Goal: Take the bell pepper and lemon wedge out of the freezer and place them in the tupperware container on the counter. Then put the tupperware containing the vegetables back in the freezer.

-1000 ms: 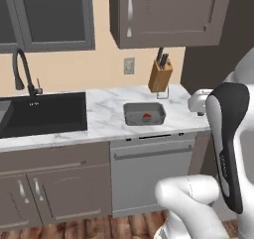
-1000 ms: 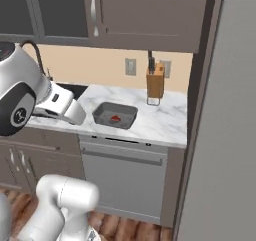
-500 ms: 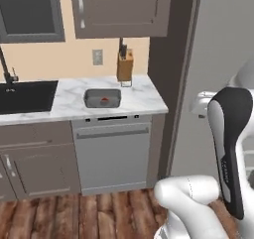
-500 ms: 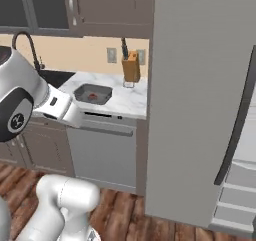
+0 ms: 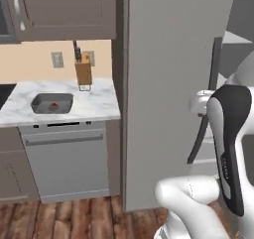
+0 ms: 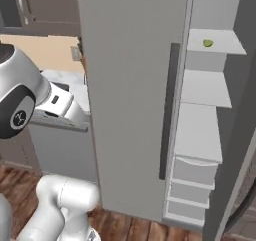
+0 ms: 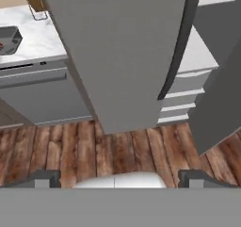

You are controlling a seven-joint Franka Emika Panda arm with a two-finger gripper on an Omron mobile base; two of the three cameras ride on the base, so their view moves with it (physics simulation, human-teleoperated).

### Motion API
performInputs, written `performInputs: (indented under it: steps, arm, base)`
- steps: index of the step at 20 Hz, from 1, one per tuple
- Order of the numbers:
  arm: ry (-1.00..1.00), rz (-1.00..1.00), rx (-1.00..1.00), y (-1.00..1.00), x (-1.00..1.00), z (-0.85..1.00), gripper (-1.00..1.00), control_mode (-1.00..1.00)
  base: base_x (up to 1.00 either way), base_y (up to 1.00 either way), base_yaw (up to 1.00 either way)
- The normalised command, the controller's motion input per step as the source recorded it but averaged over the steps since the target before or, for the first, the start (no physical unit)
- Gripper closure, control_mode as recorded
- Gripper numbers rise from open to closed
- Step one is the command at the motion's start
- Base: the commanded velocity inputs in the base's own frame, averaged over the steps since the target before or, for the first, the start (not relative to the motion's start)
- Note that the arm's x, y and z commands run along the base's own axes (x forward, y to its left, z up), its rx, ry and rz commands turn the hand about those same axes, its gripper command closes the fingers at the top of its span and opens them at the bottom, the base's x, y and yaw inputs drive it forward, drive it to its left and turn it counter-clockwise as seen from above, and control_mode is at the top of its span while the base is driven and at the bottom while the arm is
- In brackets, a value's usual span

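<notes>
The freezer [image 6: 131,85] stands open with the broad grey door beside it shut, the dark curved handle [image 6: 166,112] on its edge and pale shelves [image 6: 202,87] to the right. The lemon wedge [image 6: 207,43] lies on the top shelf. On the counter [image 5: 99,110] the tupperware container [image 5: 51,103] holds the red bell pepper [image 5: 54,105]. My gripper [image 7: 120,179] is open and holds nothing. It hangs high over the wood floor in front of the grey door [image 7: 117,56], far from the container [image 7: 9,38].
A knife block [image 5: 83,72] stands at the back of the counter, right of the container. A grey dishwasher front [image 5: 67,158] sits under the counter. Freezer drawers [image 6: 192,185] fill the space below the shelves. A second dark door edge [image 6: 240,135] stands at the far right.
The base has driven right, so both base views shifted: the sink and counter slid off to the left and the open freezer came into view. The gripper stayed open.
</notes>
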Motion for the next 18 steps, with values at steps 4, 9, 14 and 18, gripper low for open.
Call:
performInputs:
  steps: [4,9,14,18]
  arm:
    - [0.0,0.0,0.0,0.0,0.0,0.0,-1.0,1.0]
    - [0.0,0.0,0.0,0.0,0.0,0.0,-1.0,1.0]
    - [0.0,0.0,0.0,0.0,0.0,0.0,-1.0,1.0]
    - [0.0,0.0,0.0,0.0,0.0,0.0,-1.0,1.0]
  base:
    - [-0.08,-0.88,0.0]
    - [-0.02,-0.51,0.0]
    - [0.19,-0.46,0.0]
    - [0.17,-0.49,0.0]
